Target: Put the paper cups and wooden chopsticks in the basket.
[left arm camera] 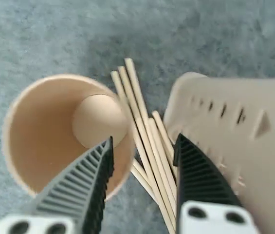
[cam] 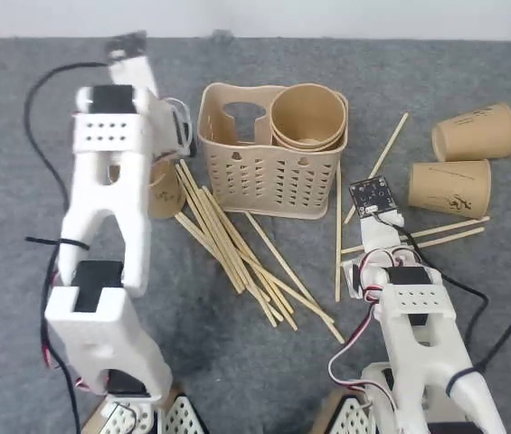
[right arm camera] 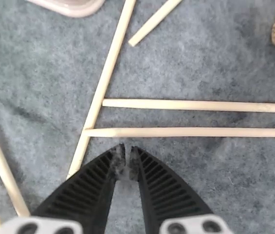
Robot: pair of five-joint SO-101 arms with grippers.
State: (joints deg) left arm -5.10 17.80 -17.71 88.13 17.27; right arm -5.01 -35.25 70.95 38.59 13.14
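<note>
Grey counter [cam: 472, 81]: left pincer [left arm camera: 145, 141] gapes wide astride the rim of an upright paper cup [left arm camera: 45, 131] just beside the basket [left arm camera: 234, 122]. Closing and lifting likely comes next; right pincer [right arm camera: 126, 148] hangs pinched, empty, over chopsticks [right arm camera: 186, 131].

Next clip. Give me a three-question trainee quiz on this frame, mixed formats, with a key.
1. True or false: the right gripper is open.
2. In the high view, how many cups lie on their sides to the right of the basket? A one; B two; C four.
3. Fill in: the left gripper is open, with one finger inside an upright ___.
Key: 1 false; 2 B; 3 cup.
</note>
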